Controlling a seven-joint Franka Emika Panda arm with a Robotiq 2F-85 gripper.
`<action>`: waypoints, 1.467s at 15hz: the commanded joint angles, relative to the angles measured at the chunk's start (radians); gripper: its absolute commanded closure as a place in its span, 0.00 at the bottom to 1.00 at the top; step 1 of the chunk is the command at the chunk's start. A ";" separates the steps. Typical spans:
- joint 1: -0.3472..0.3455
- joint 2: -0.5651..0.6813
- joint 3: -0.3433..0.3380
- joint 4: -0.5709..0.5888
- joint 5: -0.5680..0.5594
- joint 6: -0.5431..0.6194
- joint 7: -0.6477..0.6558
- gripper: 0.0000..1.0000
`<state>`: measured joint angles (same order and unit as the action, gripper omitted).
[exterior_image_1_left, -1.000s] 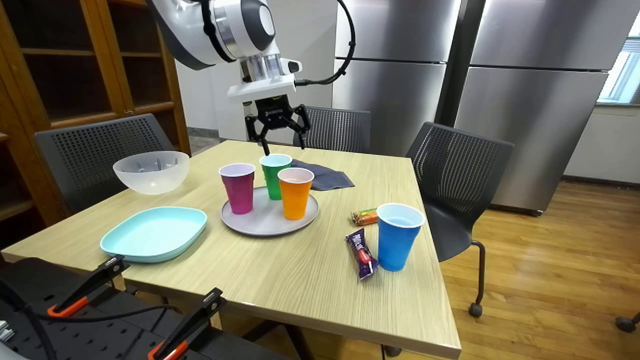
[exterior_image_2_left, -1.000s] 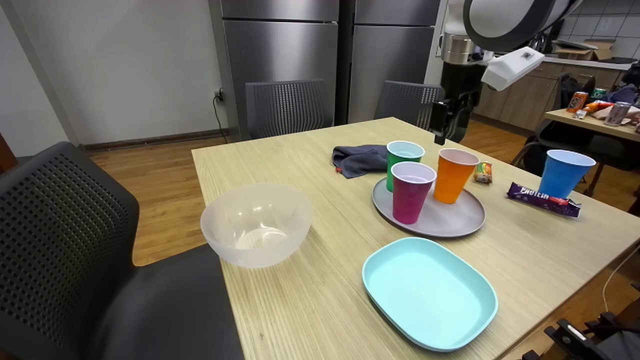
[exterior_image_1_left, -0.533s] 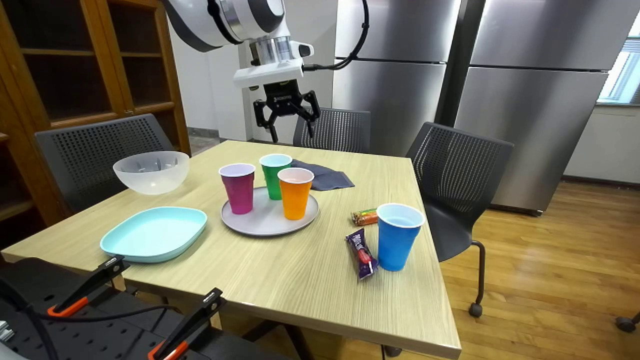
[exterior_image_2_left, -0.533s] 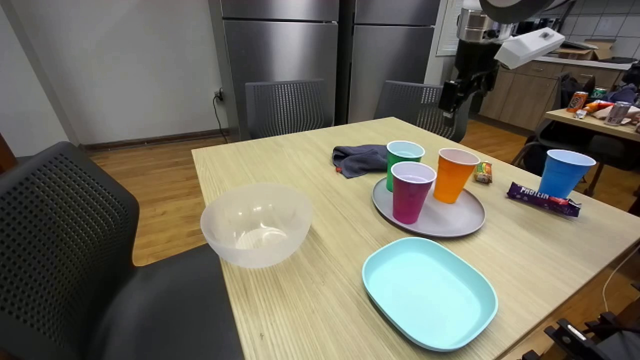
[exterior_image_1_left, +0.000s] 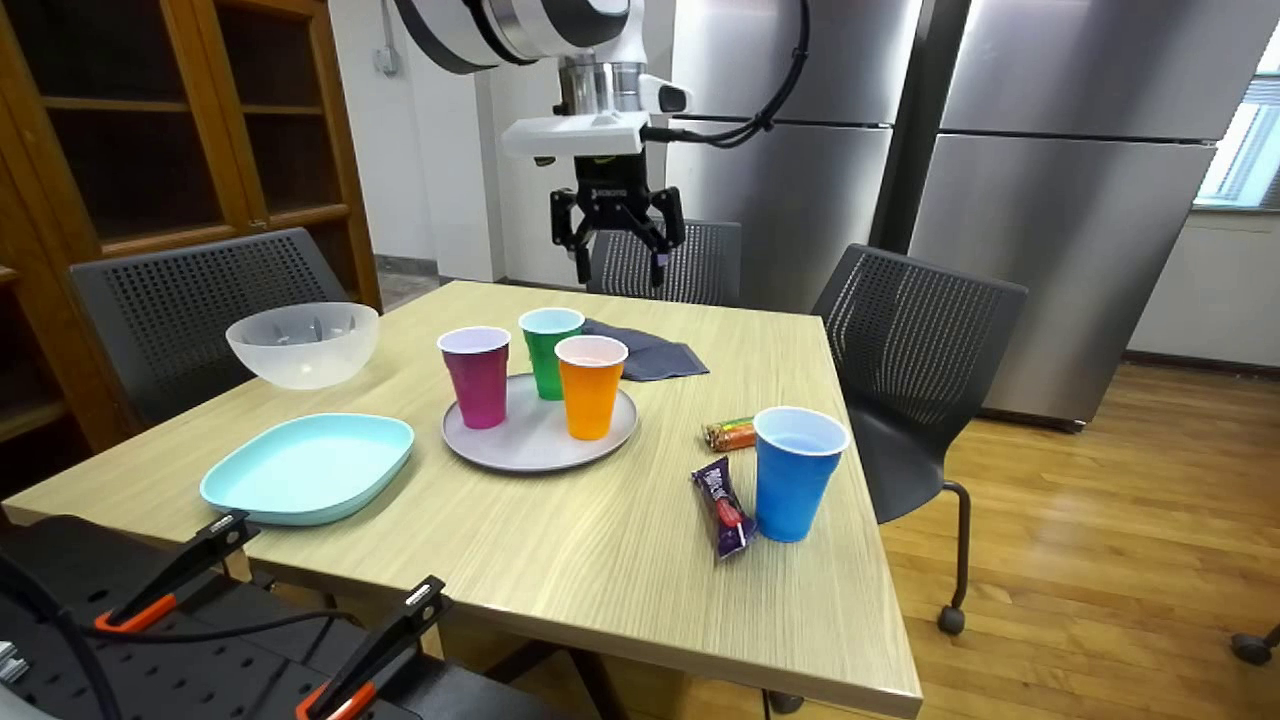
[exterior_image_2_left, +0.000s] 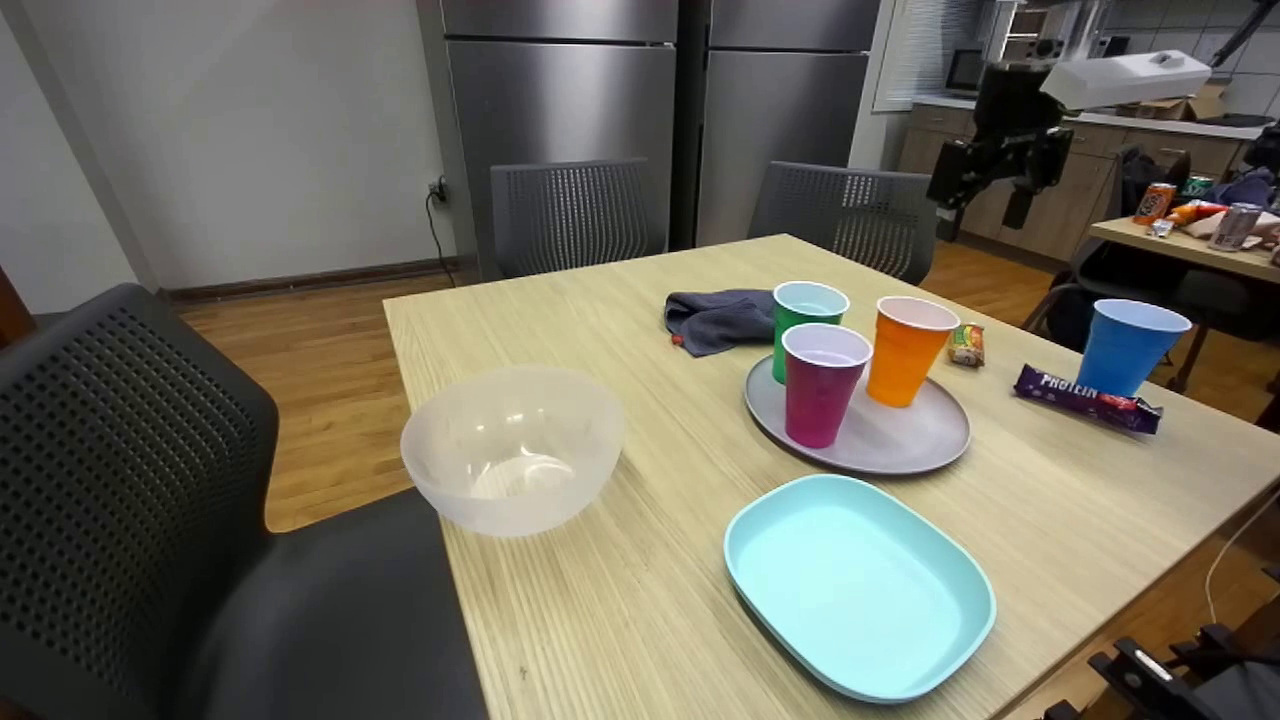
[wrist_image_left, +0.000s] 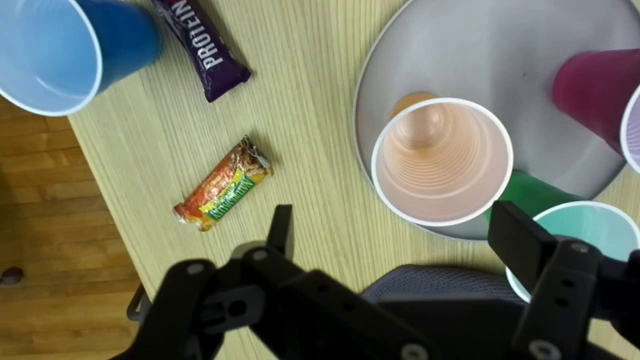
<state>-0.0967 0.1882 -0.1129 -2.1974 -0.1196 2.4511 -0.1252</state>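
Light bright, soft. Window (exterior_image_1_left: 1240, 150), far right, glows pale. Small glare on bowl (exterior_image_2_left: 512, 450), shadow under tray (exterior_image_2_left: 860, 590).

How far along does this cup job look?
Seemingly done: the purple cup, green cup and orange cup stand on the gray plate. In hand: nothing; the gripper hangs open and empty. Perhaps left: the blue cup, standing off the plate.

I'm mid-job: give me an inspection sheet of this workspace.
Surface: light wood-grain table, items spread across it.
Things at hand: green cup, orange cup and purple cup, upright on a gray plate.
Clutter: blue cup, protein bar, wrapped snack bar, dark cloth, frosted bowl, turquoise tray.
Gripper: open, holding nothing, above the table.
Cables: black cable looped beside the arm; more cables by the clamps.
Surroundings: chairs, steel refrigerators, wooden cabinet.
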 joint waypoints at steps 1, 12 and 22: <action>-0.035 -0.005 -0.015 0.035 0.051 -0.071 0.007 0.00; -0.110 0.086 -0.102 0.113 0.049 -0.076 0.081 0.00; -0.132 0.169 -0.116 0.148 0.046 -0.053 0.105 0.00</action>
<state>-0.2232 0.3573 -0.2336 -2.0513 -0.0710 2.4007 -0.0218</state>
